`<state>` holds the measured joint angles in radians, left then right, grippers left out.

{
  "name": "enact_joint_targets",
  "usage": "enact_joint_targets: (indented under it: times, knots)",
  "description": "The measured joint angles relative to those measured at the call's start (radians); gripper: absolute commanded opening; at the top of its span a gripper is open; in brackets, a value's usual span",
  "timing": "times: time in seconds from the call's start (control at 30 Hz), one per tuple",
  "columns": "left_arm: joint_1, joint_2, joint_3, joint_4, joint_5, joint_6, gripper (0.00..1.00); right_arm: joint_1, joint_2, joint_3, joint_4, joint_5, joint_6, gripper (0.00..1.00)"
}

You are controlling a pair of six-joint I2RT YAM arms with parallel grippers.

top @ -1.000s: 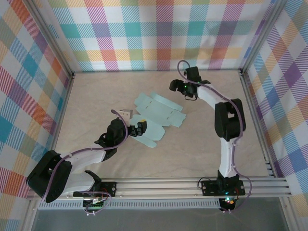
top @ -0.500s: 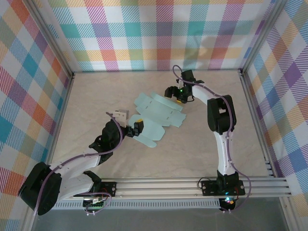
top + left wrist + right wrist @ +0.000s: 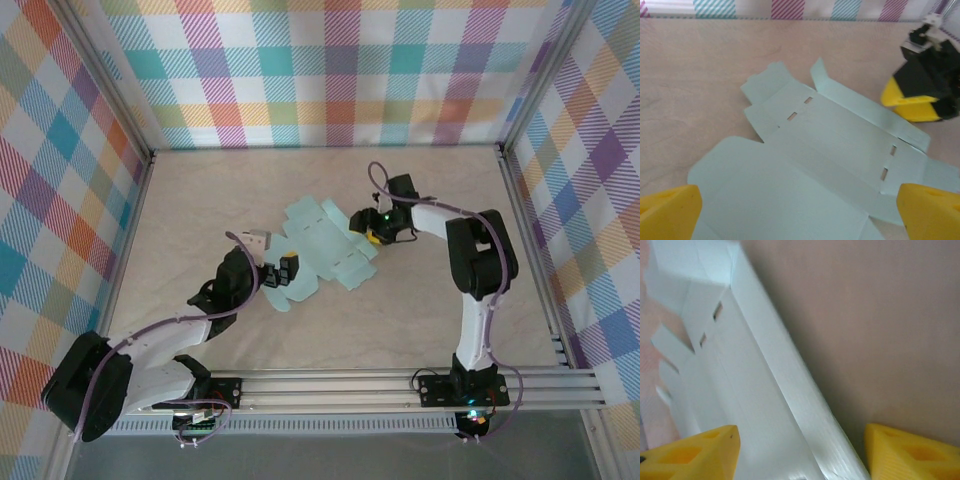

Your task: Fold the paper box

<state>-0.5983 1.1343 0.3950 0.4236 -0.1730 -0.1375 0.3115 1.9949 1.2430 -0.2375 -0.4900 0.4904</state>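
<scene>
Mid-counter, item one: the paper box (image 3: 322, 248), a pale blue die-cut blank lying mostly flat. Its slots and rounded flaps are showing, and one long side flap (image 3: 785, 372) stands up along its right edge. Against a second ago, you will find the blank turned a little, its near flap swung toward the left arm. Right gripper (image 3: 368, 230): it has come in from the far side to the blank's right edge. Its fingers (image 3: 695, 450) straddle the raised flap, part open and narrowing, with no pinch on the card that you can see yet. Left gripper (image 3: 280, 272): fingers (image 3: 667, 212) spread fully wide over the near-left panel, holding nothing. Judgement: the first side-wall fold looks about to begin, and every other fold is undone. Counter (image 3: 200, 200): pale wood-grain. Markings: none you can read on the card, the fingers or the checked walls (image 3: 330, 80).
</scene>
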Motion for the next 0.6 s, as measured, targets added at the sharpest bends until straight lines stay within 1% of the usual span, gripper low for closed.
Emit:
enact_joint_targets:
  times: [0.07,0.17,0.2,0.27,0.43,0.6]
  knots:
    - [0.000,0.037,0.008,0.001,0.003,-0.002,1.00,0.011,-0.053,-0.089,0.029,-0.022,0.024,0.60]
    - [0.000,0.112,0.029,0.011,0.013,-0.026,1.00,0.033,-0.132,-0.214,0.071,-0.047,0.060,0.60]
    - [0.000,0.140,0.037,0.024,0.019,-0.039,1.00,0.038,-0.158,-0.251,0.082,-0.052,0.073,0.60]
    - [0.000,0.187,0.058,0.039,0.031,-0.075,1.00,0.048,-0.196,-0.299,0.092,-0.057,0.092,0.65]
    - [0.012,0.269,0.133,0.046,0.055,-0.218,1.00,0.039,-0.227,-0.318,0.134,-0.039,0.116,0.70]
    - [0.054,0.308,0.228,-0.015,0.108,-0.365,1.00,-0.002,-0.208,-0.287,0.167,-0.047,0.130,0.71]
